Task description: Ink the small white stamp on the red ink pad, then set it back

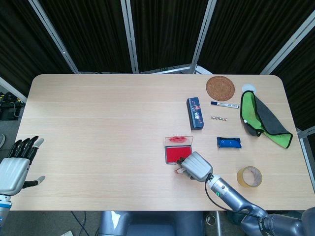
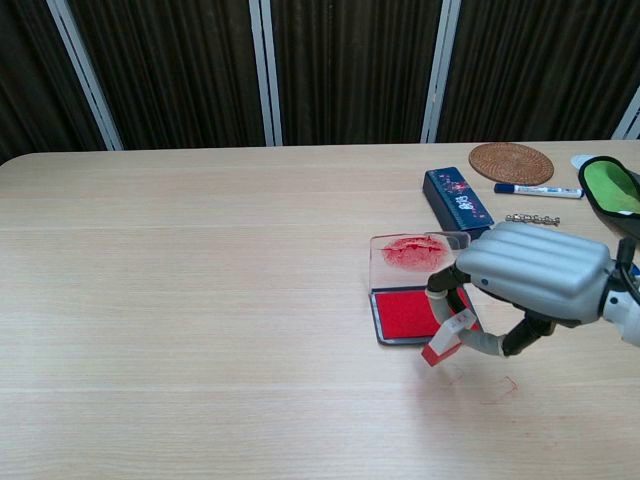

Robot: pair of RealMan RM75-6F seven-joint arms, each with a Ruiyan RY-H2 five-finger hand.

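Your table (image 1: 98, 128) spreads well beyond both hands; its pale wood shows faint red marks (image 2: 495, 385) just below your right hand (image 2: 535, 285) in the chest view; that right hand sits low over the near right part of the table, its silver back up and its fingers curled down; your left hand (image 1: 14, 167) hangs off the near left corner, well apart from everything, fingers (image 1: 25, 145) straight and spread, holding nothing.

Far beyond your right hand and to its right lies the green and grey cloth (image 1: 261, 118); past that, at the table's far edge, the round woven coaster (image 1: 220, 87); between coaster and hand lies the dark blue case (image 1: 195, 113), with a marker pen (image 1: 224, 104) and a short bead chain (image 1: 219, 118) off to its right; a blue packet (image 1: 229, 142) lies to the right of your hand, and a roll of tape (image 1: 249, 176) sits near your wrist on the right.

The red ink pad (image 2: 412, 312) lies open just under and left of your right fingertips, its clear lid (image 2: 418, 255) standing upright behind it, smeared red.

The small white stamp (image 2: 447, 338) is pinched between your right thumb and a finger, tilted, its red end lowest and lifted clear of the table, at the pad's near right corner; whether it touches the pad's rim you cannot tell from either view.
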